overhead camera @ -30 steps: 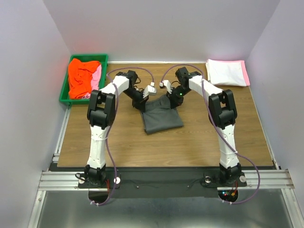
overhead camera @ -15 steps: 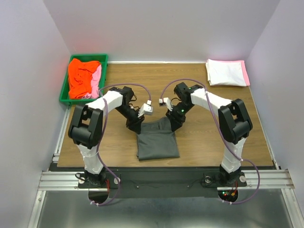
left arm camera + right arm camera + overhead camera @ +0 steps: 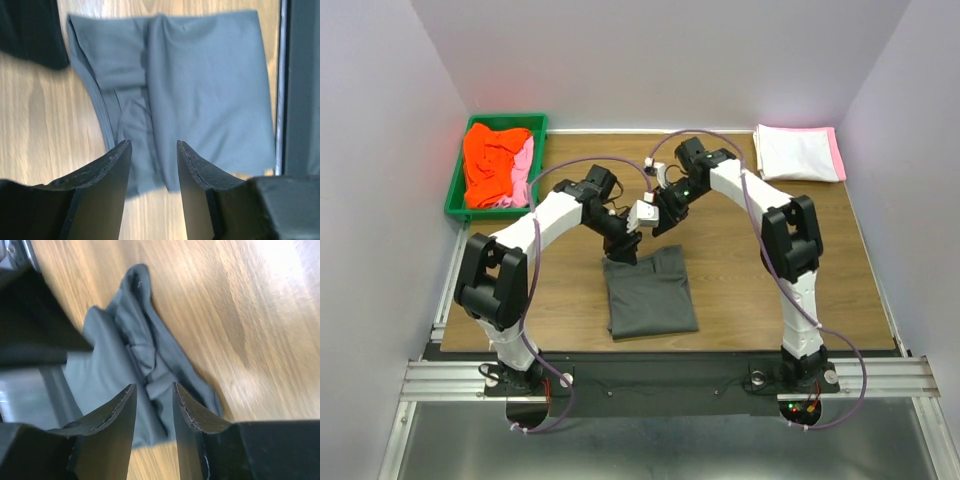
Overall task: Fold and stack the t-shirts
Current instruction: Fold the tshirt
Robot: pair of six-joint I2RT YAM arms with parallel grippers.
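Note:
The dark charcoal grey t-shirt (image 3: 648, 293) lies folded in a rough rectangle on the wooden table near the front edge. My left gripper (image 3: 625, 250) is open and empty, just above the shirt's far left corner. My right gripper (image 3: 658, 224) is open and empty, above the table just beyond the shirt's far edge. In the left wrist view the shirt (image 3: 200, 90) lies flat beyond the spread gripper (image 3: 154, 150). In the right wrist view the shirt's rumpled edge (image 3: 150, 360) lies under the gripper (image 3: 154, 390). Orange-red (image 3: 490, 160) and light pink (image 3: 523, 165) t-shirts lie crumpled in the bin.
The green plastic bin (image 3: 480, 213) stands at the far left corner. A folded white t-shirt (image 3: 795, 152) lies on a pink one at the far right corner. The metal rail (image 3: 650, 375) with the arm bases runs along the near edge.
The grippers dragged the charcoal shirt toward the near edge, then let it go. Both have since lifted and pulled back toward the far side, jaws open.

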